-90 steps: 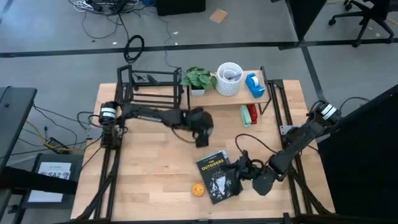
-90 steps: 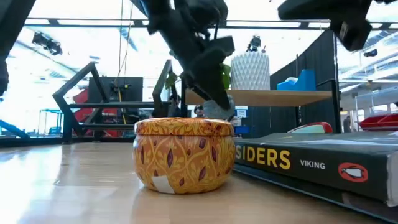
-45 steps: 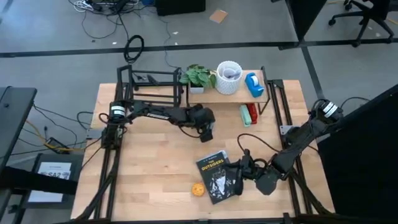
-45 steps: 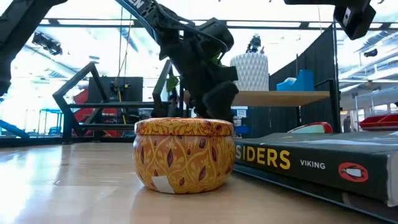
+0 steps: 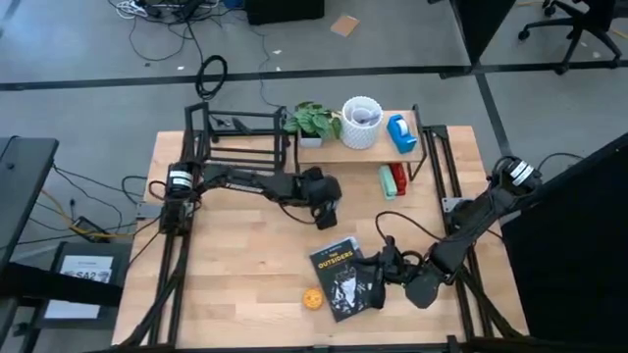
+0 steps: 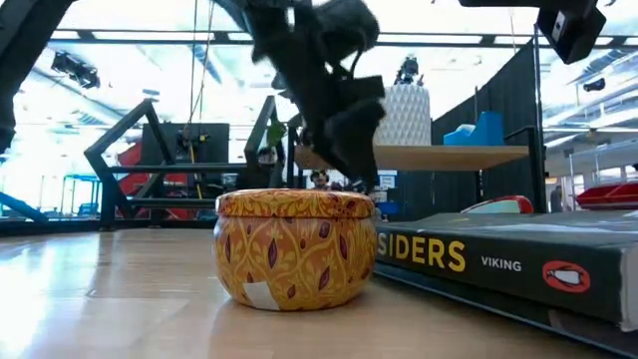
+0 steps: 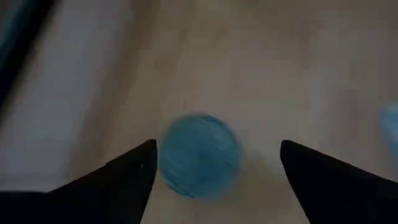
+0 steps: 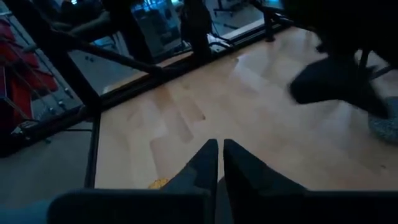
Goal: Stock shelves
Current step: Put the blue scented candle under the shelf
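We are bringing the left gripper [image 5: 325, 211] back over a small blue round thing [image 7: 199, 163] on the worktop [image 5: 235, 265]

Over the last second the left arm has swung towards the shelves and drifted back a little, and in the low view it is now riding higher behind the patterned tin [image 6: 295, 246]. We are judging this as lining up for a pick, with nothing gripped yet. Its jaws are standing open, the blue thing lying between and below them. The arm is reaching long across the middle of the worktop, wrist pointing down. The plank-top stand [image 5: 334, 147] and the black rod rack [image 5: 240, 137] are sitting along the far edge, near the gripper. The right gripper [image 5: 385, 267] is waiting at the edge of the book [image 5: 343, 279], jaws closed together
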### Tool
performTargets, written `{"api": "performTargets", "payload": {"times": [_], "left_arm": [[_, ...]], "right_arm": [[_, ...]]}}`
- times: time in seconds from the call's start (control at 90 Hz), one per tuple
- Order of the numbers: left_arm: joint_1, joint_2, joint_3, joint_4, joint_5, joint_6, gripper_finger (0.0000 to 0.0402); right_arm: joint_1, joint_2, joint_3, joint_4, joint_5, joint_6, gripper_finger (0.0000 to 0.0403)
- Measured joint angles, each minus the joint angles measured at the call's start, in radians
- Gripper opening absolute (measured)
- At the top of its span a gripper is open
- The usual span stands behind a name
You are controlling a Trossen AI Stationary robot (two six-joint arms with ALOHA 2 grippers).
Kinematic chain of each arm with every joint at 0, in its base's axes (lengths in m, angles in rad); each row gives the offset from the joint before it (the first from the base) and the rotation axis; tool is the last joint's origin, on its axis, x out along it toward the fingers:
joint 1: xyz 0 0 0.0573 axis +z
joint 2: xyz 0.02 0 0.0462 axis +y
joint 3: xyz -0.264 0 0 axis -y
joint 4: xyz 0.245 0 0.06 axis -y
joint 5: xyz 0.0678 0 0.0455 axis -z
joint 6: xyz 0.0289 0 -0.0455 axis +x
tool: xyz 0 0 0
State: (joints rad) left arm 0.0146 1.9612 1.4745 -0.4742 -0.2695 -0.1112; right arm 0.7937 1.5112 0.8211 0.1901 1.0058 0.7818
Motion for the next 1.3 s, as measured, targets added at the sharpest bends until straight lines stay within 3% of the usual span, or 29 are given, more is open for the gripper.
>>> {"api": "performTargets", "payload": {"times": [0.211,0.544,0.733,1.056,1.3], "left_arm": [[-0.056,0.035,-0.014,0.050,0.074,-0.028,0.0244],[0.007,0.176,-0.022,0.196,-0.027,-0.053,0.0078],[0.051,0.179,-0.022,0.199,-0.078,-0.004,0.0015],[0.113,0.180,-0.023,0.194,-0.126,0.048,0.0003],[0.006,0.148,0.079,-0.009,-0.125,0.081,0.0000]], "right_arm": [[-0.001,0.000,0.000,-0.001,0.021,0.000,0.0000],[-0.001,0.001,0.000,0.002,0.021,0.003,0.0000],[-0.001,0.001,0.001,0.002,0.021,0.003,0.0000],[-0.001,0.001,0.001,0.001,0.021,0.003,0.0000],[-0.001,0.001,0.001,-0.004,0.008,0.002,0.0000]]}}
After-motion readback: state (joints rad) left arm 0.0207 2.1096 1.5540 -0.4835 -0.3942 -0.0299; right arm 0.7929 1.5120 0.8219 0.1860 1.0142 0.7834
